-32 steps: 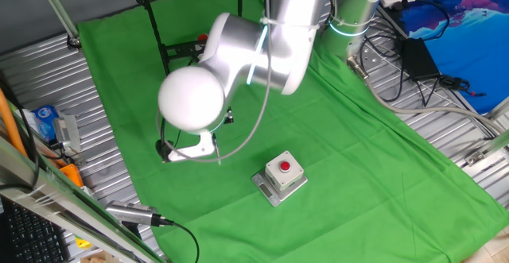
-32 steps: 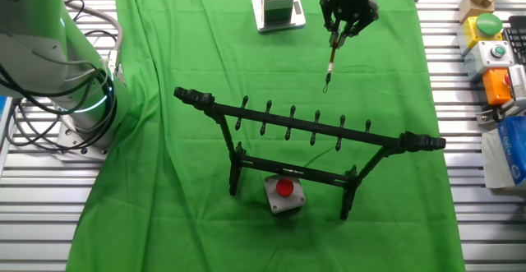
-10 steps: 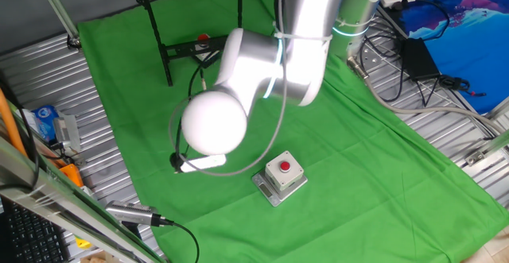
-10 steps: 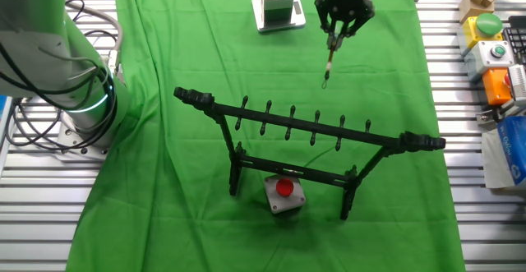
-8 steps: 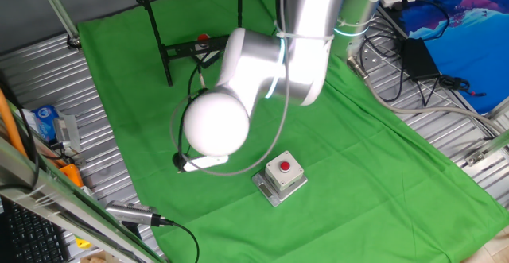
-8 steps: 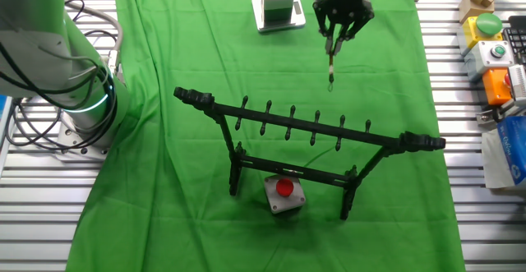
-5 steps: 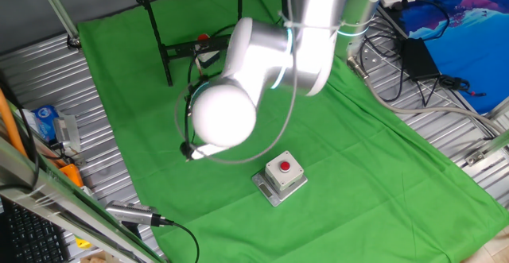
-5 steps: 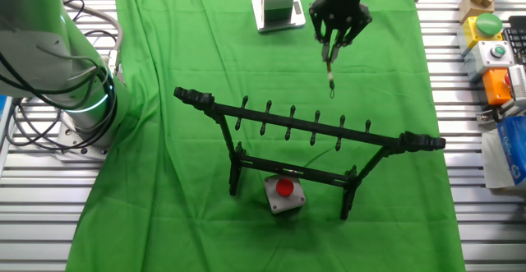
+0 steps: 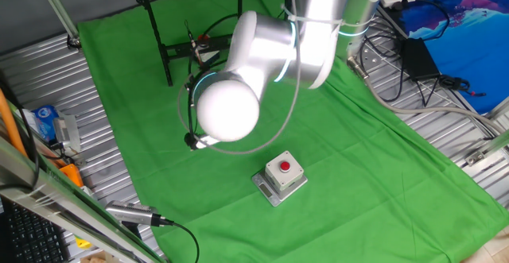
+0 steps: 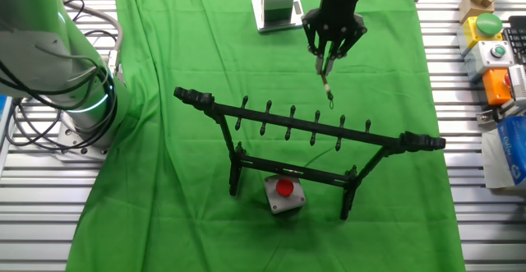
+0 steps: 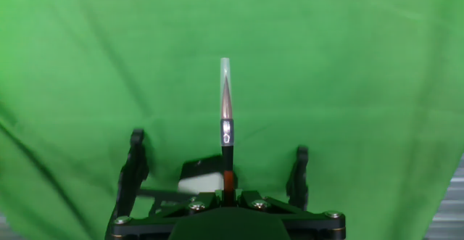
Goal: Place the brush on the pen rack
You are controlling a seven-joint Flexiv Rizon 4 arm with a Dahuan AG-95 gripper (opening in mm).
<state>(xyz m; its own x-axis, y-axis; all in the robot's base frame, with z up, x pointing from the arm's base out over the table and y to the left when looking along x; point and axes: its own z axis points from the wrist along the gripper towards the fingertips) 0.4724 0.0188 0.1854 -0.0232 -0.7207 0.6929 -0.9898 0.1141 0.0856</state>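
Green cloth covers the desk point(image 10: 164, 206); going left to right in the other fixed view you have the arm base point(image 10: 49, 58), then the pen rack point(image 10: 308, 136) mid-cloth, then button boxes off the right edge.

Tool point(image 10: 331, 48) sits on the far side of the rack, just right of the far grey box with a red button point(image 10: 277, 1). A second red-button box point(image 10: 283, 193) sits under the rack's crossbar on the near side.

Tool state: fingers closed in on the brush point(image 10: 326, 81), clamping its shaft. Hand view confirms it: brush point(image 11: 226, 124) runs crosswise between the fingers, pale tip pointing away from the rack, clear of the cloth.

Key relation for you: brush long axis points from the tool toward the rack's top bar, slightly tilted. Its free end hangs just short of the pegs, roughly level with the middle-right ones. Not touching the bar as far as I can tell.

My read: carry phase is near done. Next you need to line the brush's end up with a peg; a small sideways error means a miss.
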